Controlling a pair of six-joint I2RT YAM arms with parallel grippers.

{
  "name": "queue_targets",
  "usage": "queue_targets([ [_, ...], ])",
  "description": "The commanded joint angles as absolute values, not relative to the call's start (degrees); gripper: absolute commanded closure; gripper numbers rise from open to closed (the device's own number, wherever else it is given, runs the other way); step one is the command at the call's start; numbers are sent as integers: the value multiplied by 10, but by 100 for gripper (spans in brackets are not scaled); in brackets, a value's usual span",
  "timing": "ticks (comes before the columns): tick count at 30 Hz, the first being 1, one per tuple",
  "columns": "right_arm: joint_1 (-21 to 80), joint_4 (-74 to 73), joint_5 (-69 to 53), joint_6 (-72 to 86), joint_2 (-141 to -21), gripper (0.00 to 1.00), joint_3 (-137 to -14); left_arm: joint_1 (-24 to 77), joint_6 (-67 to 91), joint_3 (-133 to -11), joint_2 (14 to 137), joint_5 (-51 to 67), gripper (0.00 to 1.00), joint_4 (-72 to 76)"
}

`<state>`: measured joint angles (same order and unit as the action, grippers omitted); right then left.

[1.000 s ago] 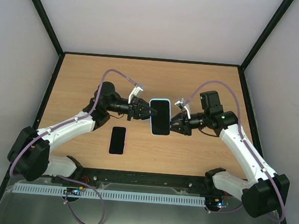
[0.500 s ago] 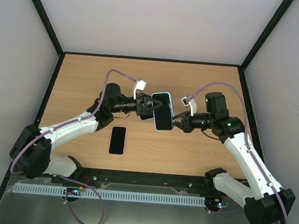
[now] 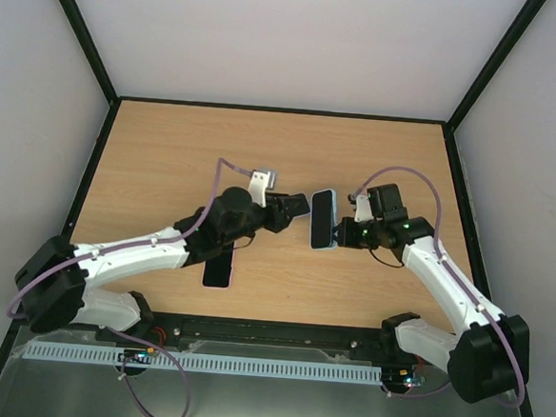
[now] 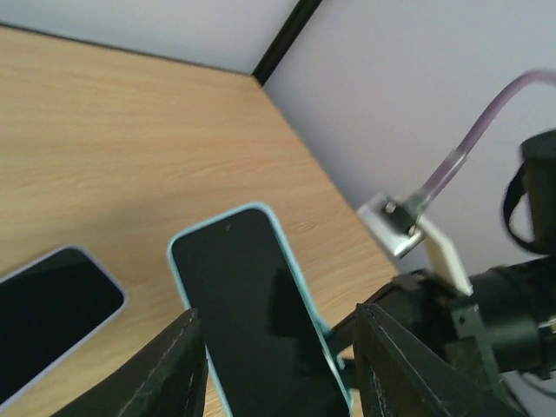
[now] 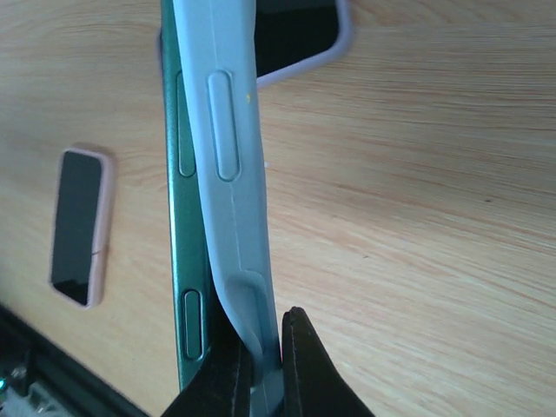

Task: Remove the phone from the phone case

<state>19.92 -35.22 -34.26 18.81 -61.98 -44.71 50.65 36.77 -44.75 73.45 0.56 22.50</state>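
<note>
Lighting is even and diffuse, apparently from overhead; soft, short shadows are cast on the table (image 3: 157,162). In the left wrist view the near fingers (image 4: 165,373) are sharp. In the right wrist view the phone case (image 5: 228,174) is rendered sharp.

A light wood-grain surface (image 3: 158,152) is seen, framed by a black rim and enclosed by pale walls on three sides. One loose phone (image 3: 218,273) is laid flat on it, dark screen up and edged in a pale border, near the front edge and left of centre. Its far end is hidden in the overhead view.
</note>
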Motion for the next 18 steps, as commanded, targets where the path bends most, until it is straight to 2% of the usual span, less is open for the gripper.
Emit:
queue_targets([
  [1, 194, -298, -260, 215, -653, 98, -459, 560, 357, -449, 779, -131, 54, 189],
  [5, 194, -306, -189, 233, -690, 98, -479, 597, 358, -474, 816, -194, 54, 148],
  [10, 194, -352, -152, 232, -731, 98, -513, 596, 389, -454, 808, -251, 51, 131],
  [14, 195, -355, -81, 227, -708, 98, -527, 591, 390, -464, 821, -256, 51, 98],
  [18, 195, -358, -78, 234, -690, 98, -525, 590, 393, -481, 838, -271, 51, 66],
])
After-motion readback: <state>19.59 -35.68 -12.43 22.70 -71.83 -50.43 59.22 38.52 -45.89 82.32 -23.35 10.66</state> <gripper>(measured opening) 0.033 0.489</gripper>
